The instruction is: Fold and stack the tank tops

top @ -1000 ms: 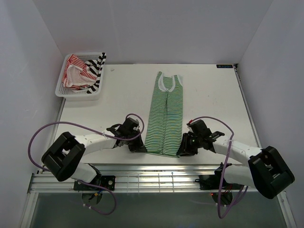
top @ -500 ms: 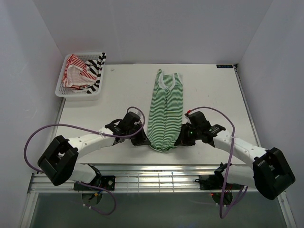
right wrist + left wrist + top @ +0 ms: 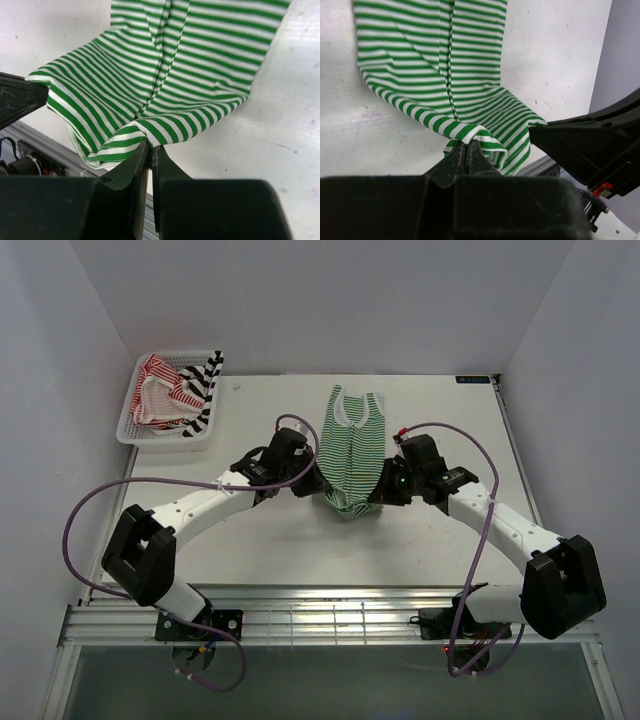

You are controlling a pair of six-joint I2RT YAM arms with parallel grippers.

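Two tops, the red-and-white tank top (image 3: 152, 390) and the black-and-white tank top (image 3: 207, 380), are lying unfolded in the basket (image 3: 128, 430) overhead. The green-and-white tank top (image 3: 352, 445) is lying mid-table, half doubled, with nothing stacked yet. At the left wrist, the left gripper (image 3: 467, 148) is clamping one hem corner. At the right wrist, the right gripper (image 3: 150, 146) is pinching the other. The hem is sitting farther from the near edge than a second ago.

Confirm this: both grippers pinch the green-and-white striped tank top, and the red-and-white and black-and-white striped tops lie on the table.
No: the top external view shows the red-and-white striped top and black-and-white striped top inside the white plastic mesh basket, not on the table. The left gripper and right gripper do pinch the green-and-white striped tank top.
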